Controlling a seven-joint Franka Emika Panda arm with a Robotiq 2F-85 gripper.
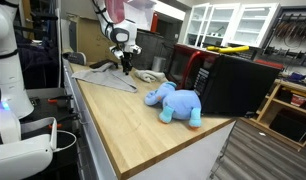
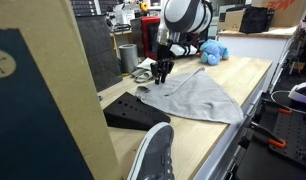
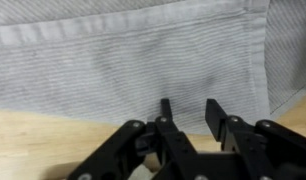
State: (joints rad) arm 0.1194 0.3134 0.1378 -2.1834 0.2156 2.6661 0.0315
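A grey cloth (image 1: 105, 76) lies spread flat on the wooden table (image 1: 133, 125); it also shows in an exterior view (image 2: 193, 95) and fills the top of the wrist view (image 3: 133, 55). My gripper (image 3: 190, 108) is open and empty, its black fingers hovering just above the cloth's hemmed edge near the bare wood. In both exterior views the gripper (image 1: 123, 65) (image 2: 163, 72) hangs over the far end of the cloth, pointing down.
A blue plush elephant (image 1: 175, 102) lies on the table near a black box (image 1: 233, 80). A black flat object (image 2: 131, 110) lies by the cloth's edge. Shelves and cabinets stand behind. A white robot body (image 1: 8, 70) stands beside the table.
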